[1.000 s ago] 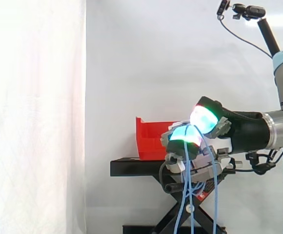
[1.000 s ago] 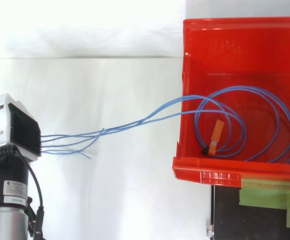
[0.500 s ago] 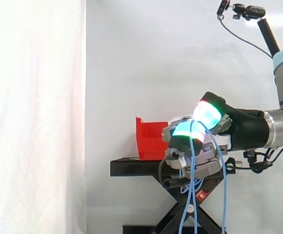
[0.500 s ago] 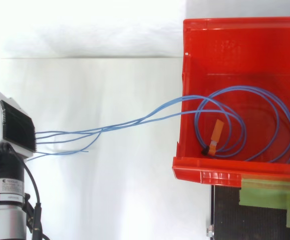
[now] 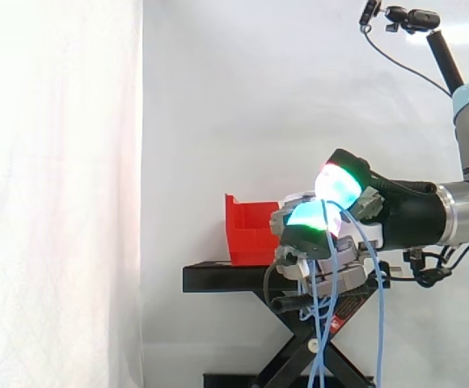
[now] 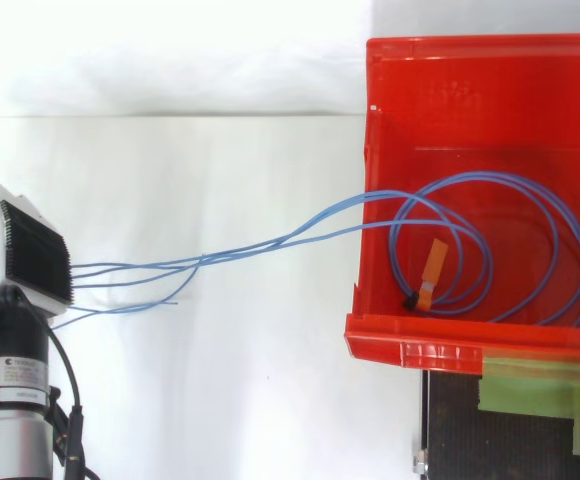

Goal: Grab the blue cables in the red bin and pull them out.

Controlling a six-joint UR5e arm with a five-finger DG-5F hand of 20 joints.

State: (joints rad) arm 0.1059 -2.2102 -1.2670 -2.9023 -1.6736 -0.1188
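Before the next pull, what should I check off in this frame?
1. Hand closed on the blue cables: ok, fingers curl round them in the side view.
2. Cables out of the red bin: not ok, loops lie inside.
3. Orange tag free to follow the loops: cannot tell.
4. Cables' run between bin and hand unobstructed: ok in the top view.
5. Bin seated on the black stand: ok.

Robot lab setup: white curtain (image 5: 57, 202) backdrop, red bin (image 5: 249, 234) on black scissor-lift stand (image 5: 218, 279), camera (image 5: 416, 18) on a pole.
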